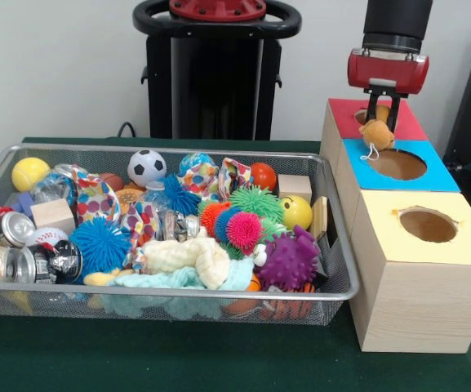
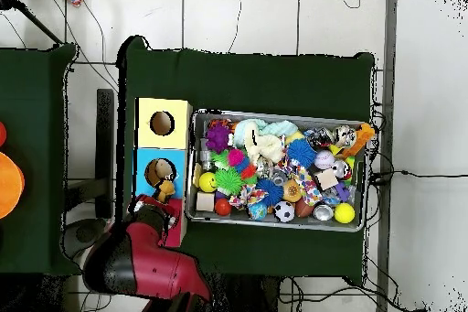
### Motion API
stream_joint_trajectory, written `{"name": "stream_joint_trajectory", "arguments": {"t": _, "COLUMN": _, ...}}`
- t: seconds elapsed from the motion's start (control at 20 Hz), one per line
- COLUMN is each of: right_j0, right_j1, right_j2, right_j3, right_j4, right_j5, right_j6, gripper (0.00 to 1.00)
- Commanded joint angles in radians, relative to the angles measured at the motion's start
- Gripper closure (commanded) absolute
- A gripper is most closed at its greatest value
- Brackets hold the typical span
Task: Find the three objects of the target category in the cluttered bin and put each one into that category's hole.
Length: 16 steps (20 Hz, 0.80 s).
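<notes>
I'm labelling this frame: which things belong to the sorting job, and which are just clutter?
Job: gripper, tan plush toy it holds, wire bin, red box, blue box, yellow box.
Clutter: soccer ball, purple spiky ball, smiley ball, wooden block, can.

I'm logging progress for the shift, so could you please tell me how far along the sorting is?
Done: cannot tell; the holes' insides are hidden. In hand: the claw holds a tan plush toy above the boxes, about where the red box meets the blue one; it is not yet dropped in. Left: releasing it, then searching the still-crowded bin for any remaining targets.
</notes>
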<state>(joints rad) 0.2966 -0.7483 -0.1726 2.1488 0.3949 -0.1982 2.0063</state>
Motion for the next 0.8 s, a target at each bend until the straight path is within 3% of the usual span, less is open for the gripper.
{"name": "stream_joint_trajectory", "arguments": {"t": 0.05, "right_j0": -0.034, "right_j1": 0.081, "right_j2": 0.129, "right_j3": 0.126, "right_j4": -0.017, "right_j5": -0.024, "right_j6": 0.288, "gripper": 1.00}}
{"name": "stream_joint_trajectory", "arguments": {"t": 0.8, "right_j0": -0.041, "right_j1": 0.086, "right_j2": 0.159, "right_j3": 0.176, "right_j4": -0.016, "right_j5": -0.072, "right_j6": 0.290, "gripper": 1.00}}
